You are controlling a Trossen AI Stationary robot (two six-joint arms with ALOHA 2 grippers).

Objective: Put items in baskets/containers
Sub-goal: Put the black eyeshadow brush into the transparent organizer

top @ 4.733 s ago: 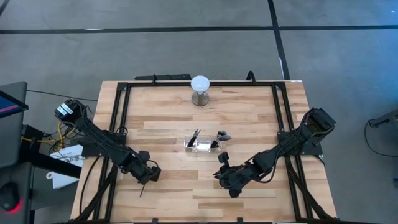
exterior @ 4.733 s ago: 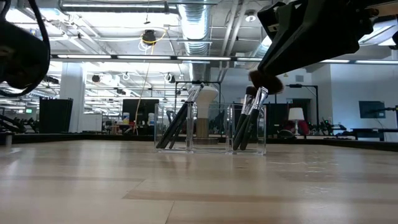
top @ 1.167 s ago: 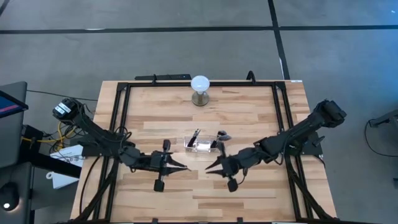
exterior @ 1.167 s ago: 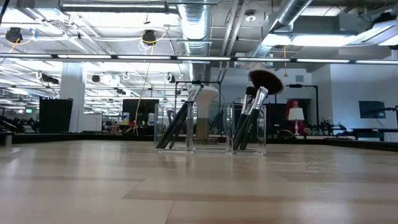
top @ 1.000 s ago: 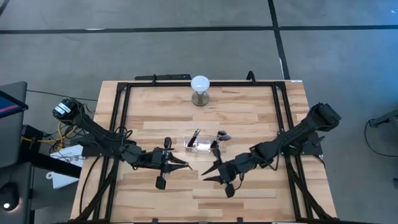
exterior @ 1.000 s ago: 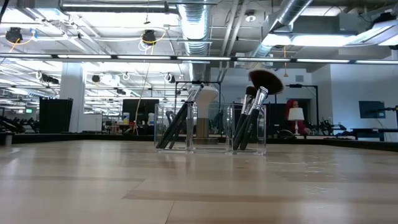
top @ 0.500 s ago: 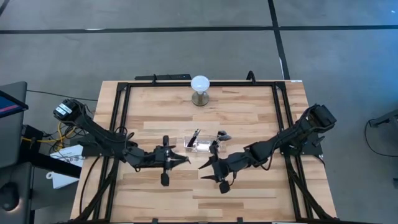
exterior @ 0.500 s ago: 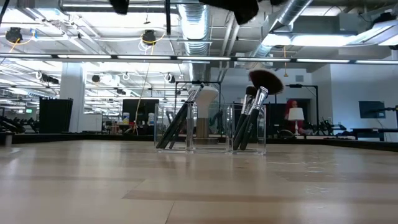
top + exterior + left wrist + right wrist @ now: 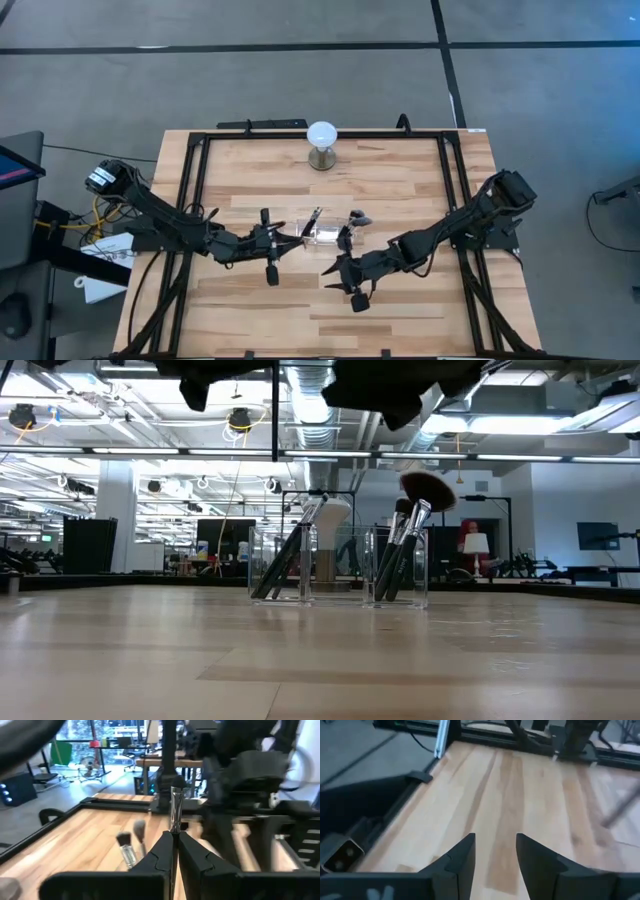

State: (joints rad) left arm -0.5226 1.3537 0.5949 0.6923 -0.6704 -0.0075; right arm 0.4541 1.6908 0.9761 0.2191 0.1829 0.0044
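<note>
Most slim dark-handled makeup brushes (image 9: 400,555) stand in the clear rectangular holder (image 9: 338,568); the left gripper (image 9: 172,845) clamps one last brush (image 9: 174,812), the right gripper (image 9: 495,851) open, empty.

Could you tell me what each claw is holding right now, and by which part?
The left claw pinches a slim makeup brush by its thin handle, metal end pointing up. The right claw is open and empty.

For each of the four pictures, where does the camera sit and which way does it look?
High: overhead, looking down; both arms, small clear rectangular holder.
Low: tabletop height, looking across; same holder, arms overhead.
Left wrist: on the left arm; left pincer shut on a thin dark-handled brush.
Right wrist: on the right arm; open right pincer over the wooden table.
</note>
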